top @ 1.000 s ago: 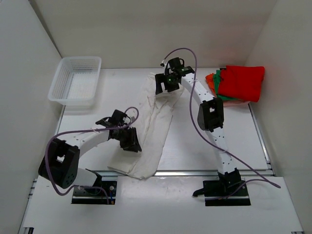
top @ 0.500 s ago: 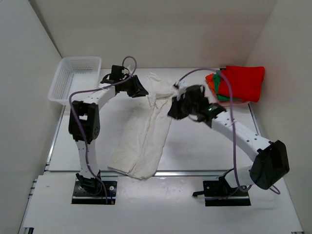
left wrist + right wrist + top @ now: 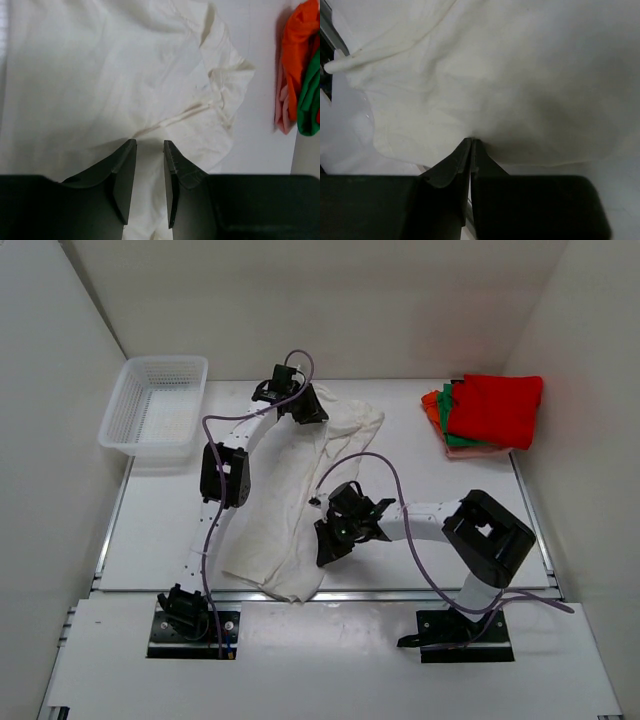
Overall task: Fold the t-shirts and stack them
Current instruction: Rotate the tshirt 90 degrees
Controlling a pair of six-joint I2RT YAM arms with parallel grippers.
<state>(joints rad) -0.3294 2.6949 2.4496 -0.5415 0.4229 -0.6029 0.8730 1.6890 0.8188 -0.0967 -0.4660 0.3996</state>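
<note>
A large white t-shirt (image 3: 290, 500) lies lengthwise down the middle of the table, crumpled, its near end at the front edge. My left gripper (image 3: 310, 410) is at its far end, and in the left wrist view the jaws (image 3: 150, 142) stand part-way closed with nothing gripped between them, the white t-shirt (image 3: 100, 75) lying beyond the tips. My right gripper (image 3: 325, 545) is at the shirt's near right hem; in the right wrist view its tips (image 3: 471, 141) are pressed together on the cloth (image 3: 520, 75). Folded red (image 3: 495, 408), green (image 3: 455, 430) and orange (image 3: 432, 405) t-shirts lie stacked at the far right.
A white mesh basket (image 3: 168, 359) stands at the far left corner. White walls close in the left, back and right sides. A metal rail (image 3: 420, 594) runs along the table's near edge. The stack's orange (image 3: 295, 40) and green (image 3: 310, 95) edges show in the left wrist view.
The left gripper went from the shirt's near left side to its far end. The right gripper came down from the far end to the near right hem and closed. The shirt's far end spread rightward.
</note>
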